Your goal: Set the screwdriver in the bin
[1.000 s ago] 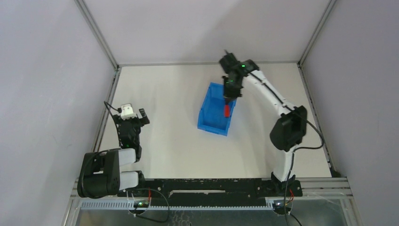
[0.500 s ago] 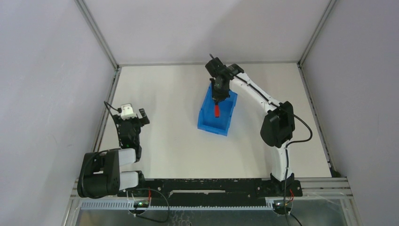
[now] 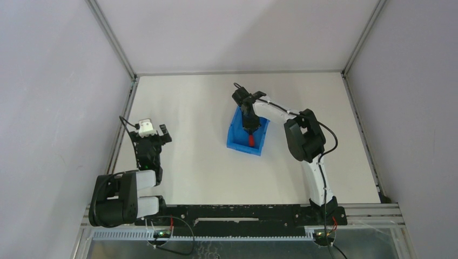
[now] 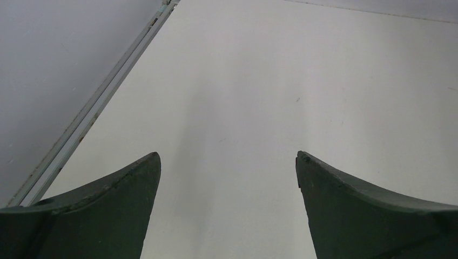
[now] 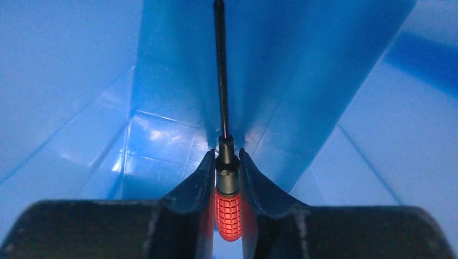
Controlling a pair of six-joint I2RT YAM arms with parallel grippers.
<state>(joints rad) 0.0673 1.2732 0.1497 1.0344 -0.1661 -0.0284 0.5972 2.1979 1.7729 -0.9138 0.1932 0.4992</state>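
My right gripper pinches screwdriver at collar, shaft toward 12 o'clock inside bin. Risk: released tilted, tip may jam on wall.

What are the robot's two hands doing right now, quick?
The left gripper is open, holding nothing.
The right gripper is shut on the screwdriver, down inside the bin.
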